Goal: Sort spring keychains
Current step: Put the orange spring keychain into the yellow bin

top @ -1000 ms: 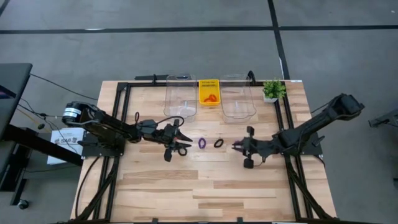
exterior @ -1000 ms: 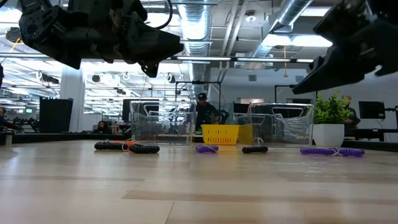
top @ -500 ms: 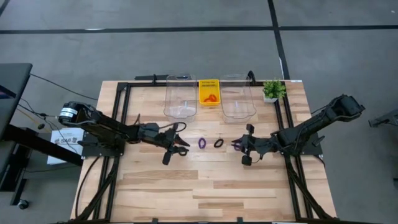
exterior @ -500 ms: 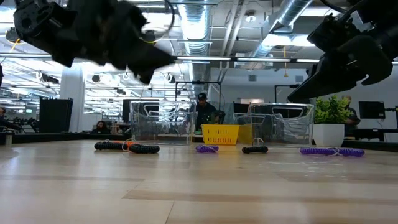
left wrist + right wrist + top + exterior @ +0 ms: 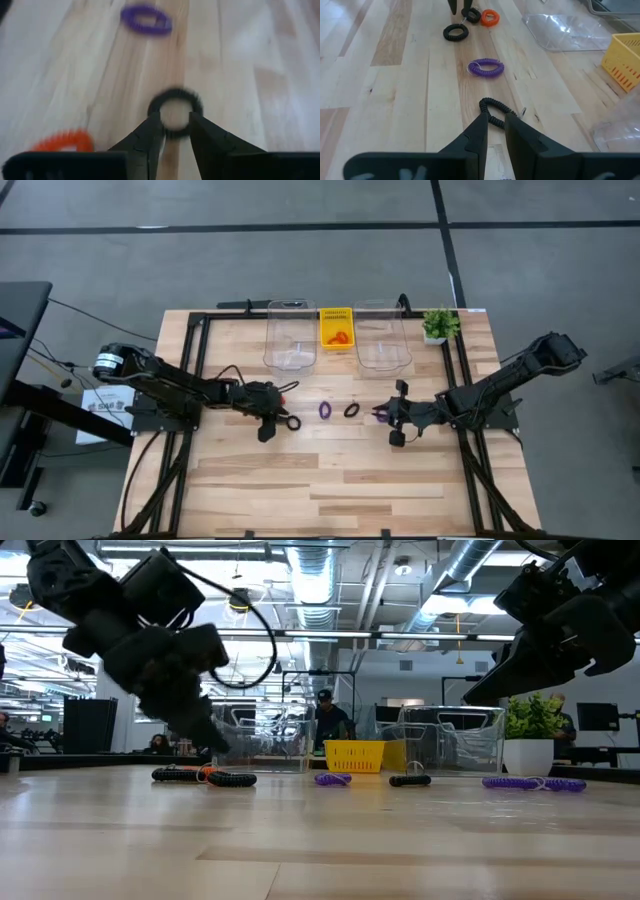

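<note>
A black spring keychain [image 5: 175, 106] lies flat on the wood. My left gripper [image 5: 175, 125] slants down just above it, open, with a fingertip over each side of the ring's near part. An orange one [image 5: 62, 141] lies beside that gripper, and a second black one [image 5: 471, 15] lies by its fingers. Further right lie a purple ring [image 5: 325, 409], a stretched black one [image 5: 492, 107] and another purple one [image 5: 380, 415]. My right gripper [image 5: 496, 125] hangs above the table to the right of the stretched black one, open by a narrow gap and holding nothing.
Two clear bins [image 5: 290, 340] [image 5: 382, 345] stand at the far edge with a yellow basket [image 5: 336, 315] between them; an orange keychain [image 5: 339, 337] lies in the basket. A small potted plant [image 5: 437, 325] stands at the far right. Bare wood fills the near half.
My left gripper has tipped from about level to slanting down. It has sunk toward the black keychain in front of it. The keychains lie where they were.
</note>
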Robot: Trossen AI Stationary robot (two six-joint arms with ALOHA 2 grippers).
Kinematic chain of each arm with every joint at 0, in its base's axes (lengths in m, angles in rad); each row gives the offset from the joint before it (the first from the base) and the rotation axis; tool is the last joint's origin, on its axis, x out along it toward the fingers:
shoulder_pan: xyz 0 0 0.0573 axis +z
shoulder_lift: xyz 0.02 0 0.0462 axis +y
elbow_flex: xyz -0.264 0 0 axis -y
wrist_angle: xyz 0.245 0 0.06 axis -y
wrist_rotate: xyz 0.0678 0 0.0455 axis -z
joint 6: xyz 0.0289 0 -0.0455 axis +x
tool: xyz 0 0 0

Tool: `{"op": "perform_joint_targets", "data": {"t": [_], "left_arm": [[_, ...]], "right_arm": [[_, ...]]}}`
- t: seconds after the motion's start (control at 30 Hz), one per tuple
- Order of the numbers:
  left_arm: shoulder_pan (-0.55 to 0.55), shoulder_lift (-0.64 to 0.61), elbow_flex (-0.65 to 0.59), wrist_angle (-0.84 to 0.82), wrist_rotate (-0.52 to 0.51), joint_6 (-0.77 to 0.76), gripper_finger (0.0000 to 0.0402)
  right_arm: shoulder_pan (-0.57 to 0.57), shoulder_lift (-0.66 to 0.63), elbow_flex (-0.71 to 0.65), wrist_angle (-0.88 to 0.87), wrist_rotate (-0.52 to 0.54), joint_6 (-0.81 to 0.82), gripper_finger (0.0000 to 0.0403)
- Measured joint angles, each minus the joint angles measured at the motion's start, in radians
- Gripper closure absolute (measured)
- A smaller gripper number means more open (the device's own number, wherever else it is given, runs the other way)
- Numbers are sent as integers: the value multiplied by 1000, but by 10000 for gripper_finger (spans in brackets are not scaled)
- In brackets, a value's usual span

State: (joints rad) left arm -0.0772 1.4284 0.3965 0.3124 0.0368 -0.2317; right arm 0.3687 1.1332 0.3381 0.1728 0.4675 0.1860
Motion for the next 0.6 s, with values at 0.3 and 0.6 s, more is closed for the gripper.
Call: {"op": "perform_joint_targets", "data": {"t": [0.3, 0.6], "left_arm": [[-10, -125, 0, -131, -43, -88, 303], [-21, -130, 0, -157, -199, -95, 303]], "right_arm": [[0, 0, 0, 0, 0, 0, 344], [0, 0, 0, 0, 0, 0, 344]]}}
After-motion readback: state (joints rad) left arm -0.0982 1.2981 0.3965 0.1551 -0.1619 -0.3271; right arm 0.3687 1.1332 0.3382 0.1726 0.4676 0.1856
